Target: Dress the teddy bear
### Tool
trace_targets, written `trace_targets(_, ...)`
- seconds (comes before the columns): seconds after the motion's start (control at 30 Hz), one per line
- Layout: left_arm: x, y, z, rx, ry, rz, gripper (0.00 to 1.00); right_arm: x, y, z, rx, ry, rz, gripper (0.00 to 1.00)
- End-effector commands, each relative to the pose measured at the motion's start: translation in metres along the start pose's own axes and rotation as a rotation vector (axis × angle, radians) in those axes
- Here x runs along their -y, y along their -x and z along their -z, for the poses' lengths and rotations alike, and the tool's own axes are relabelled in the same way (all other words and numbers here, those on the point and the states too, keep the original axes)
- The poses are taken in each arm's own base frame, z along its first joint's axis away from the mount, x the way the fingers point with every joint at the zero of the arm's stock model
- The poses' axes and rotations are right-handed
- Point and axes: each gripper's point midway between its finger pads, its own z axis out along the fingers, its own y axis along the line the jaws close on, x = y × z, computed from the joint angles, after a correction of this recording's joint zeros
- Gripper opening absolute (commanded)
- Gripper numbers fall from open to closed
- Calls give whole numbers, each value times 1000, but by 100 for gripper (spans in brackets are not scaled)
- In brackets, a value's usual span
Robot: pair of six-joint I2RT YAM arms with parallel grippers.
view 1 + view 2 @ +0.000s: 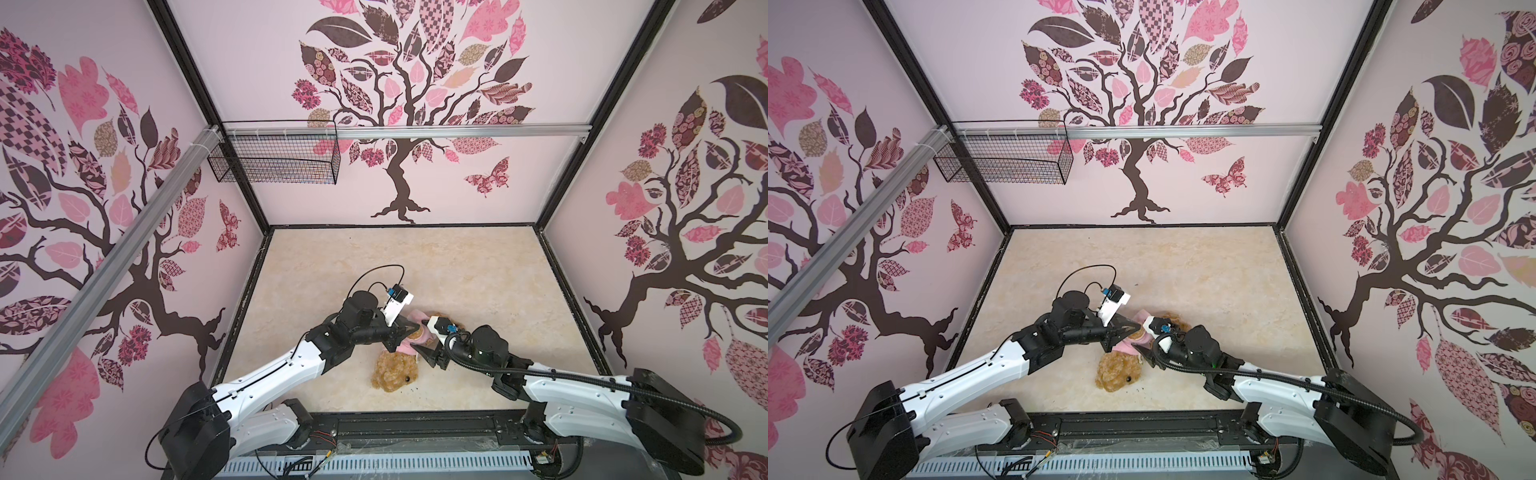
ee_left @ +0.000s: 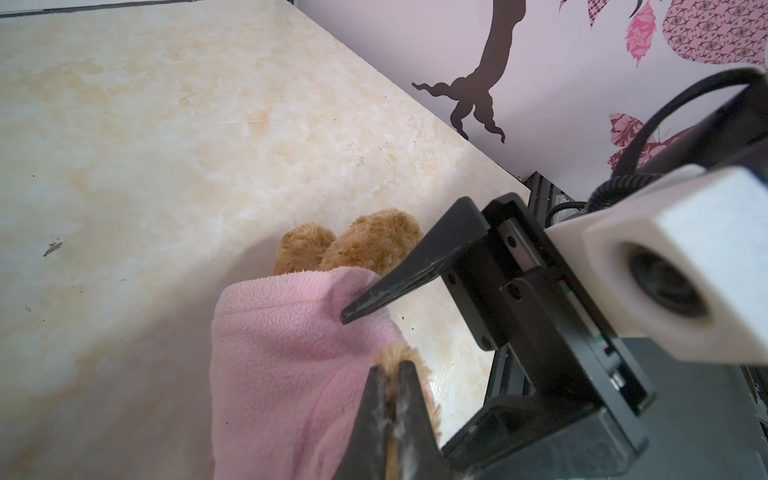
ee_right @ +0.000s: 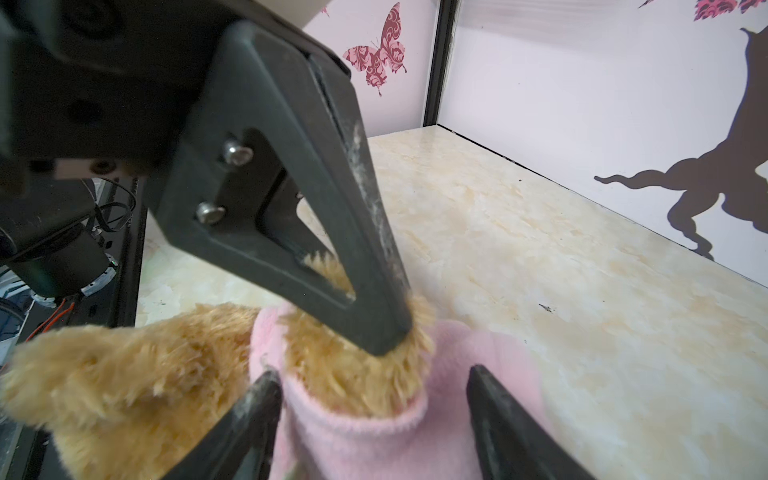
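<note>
Step in hand: seating a sleeve. The pink shirt [image 2: 282, 365] already covers the torso of the teddy bear [image 1: 392, 372], and one shaggy paw [image 3: 353, 374] pokes out of the shirt's cuff [image 3: 374, 419]. This looks late in the dressing, though the other arm is hidden.
Next move: probably the right gripper [image 3: 372, 374] must close on cuff fabric alone, not fur. It would then draw the cuff up the arm toward the shoulder while the left gripper [image 2: 392, 372] holds the paw taut. The fleece could bunch or slip free.
Head [image 1: 1117, 372]: bare, lying on the side of the shirt nearest the robot's base.
Right gripper: jaws apart, one finger on either side of the shirt's cuff and close against the fleece, gripping nothing.
Left gripper: clamped tight on the tuft of the paw, just outside the cuff.
Feet [image 2: 353, 245]: sticking out past the far hem of the shirt, side by side.
Table [image 1: 457, 270]: marbled beige, directly under the shirt and bear.
Wire basket [image 1: 274, 158]: well beyond the shirt, hung on the back wall's rail; contents unclear.
</note>
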Motion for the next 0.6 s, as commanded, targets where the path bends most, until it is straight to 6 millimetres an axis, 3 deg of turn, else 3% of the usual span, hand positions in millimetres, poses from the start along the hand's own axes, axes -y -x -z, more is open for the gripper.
trace_targets(0.0,18,23,3,68,-68,-36,0,3,31,-14,116,-12,-28,66)
trace_targets(0.17,33,44,19,139,-114,-52,0,21,-22,-21,8,-121,-147,51)
trace_targets(0.33,40,80,45,272,-162,-27,0,24,-67,-15,-68,-165,-289,46)
trace_targets(0.57,49,109,55,352,-202,-40,0,17,-93,-15,-136,-144,-357,50)
